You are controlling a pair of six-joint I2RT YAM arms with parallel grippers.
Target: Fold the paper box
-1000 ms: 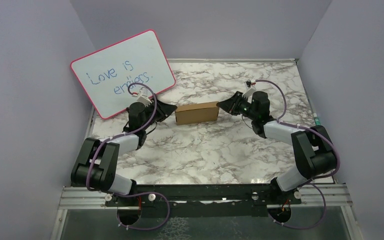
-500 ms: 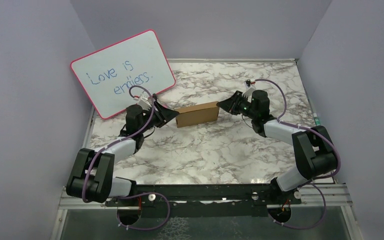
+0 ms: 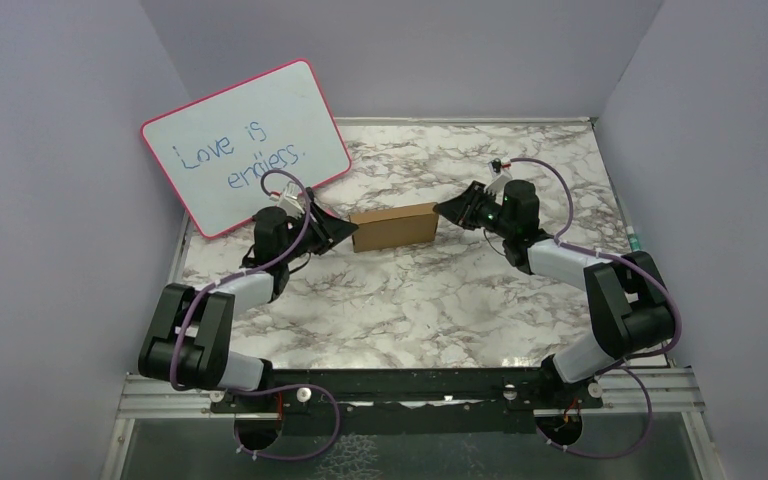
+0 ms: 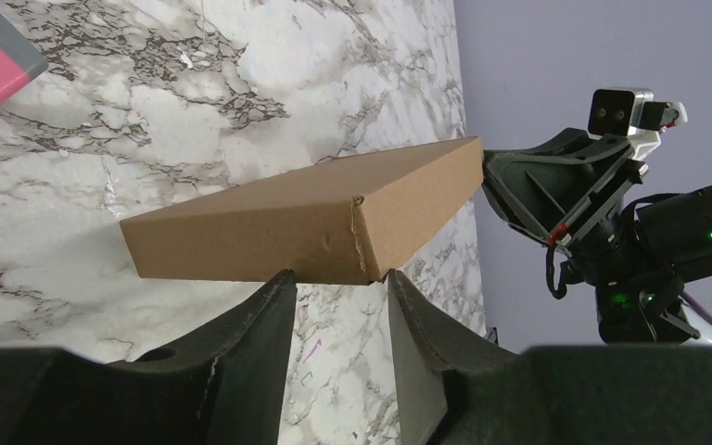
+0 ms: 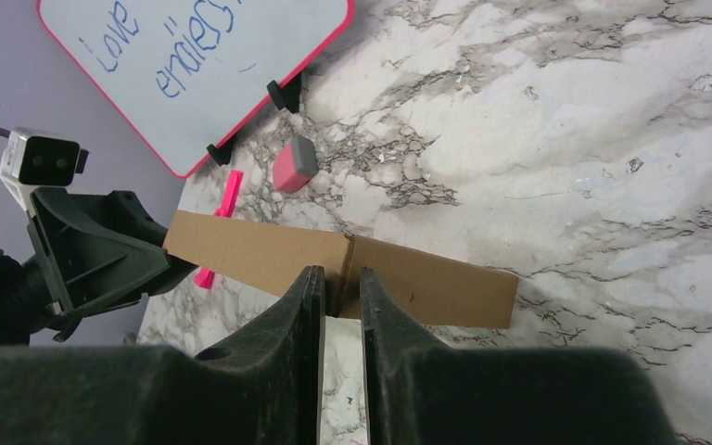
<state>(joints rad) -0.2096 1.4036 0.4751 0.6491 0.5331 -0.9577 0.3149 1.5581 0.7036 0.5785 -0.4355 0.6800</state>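
Paper box (image 3: 393,226), one: brown corrugated card, closed into a flat block, raised above the marble table (image 3: 410,300) between the two arms. Judged light, stiff across its panels and weak along the creases. It would likely skid on marble, so best taken at both short ends.
Left gripper (image 4: 336,276), one: jaws spread, tips at one end of the box, clasping nothing.
Right gripper (image 5: 341,271), one: fingers almost together at the opposite end; whether they pinch card, I cannot tell.
Also: one whiteboard (image 3: 245,140), one pink eraser (image 5: 293,164), one pink marker (image 5: 229,197)

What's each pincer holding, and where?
Right pincer seems to pinch the brown cardboard box at its right-end corner; left pincer is open at the opposite end, gripping nothing.
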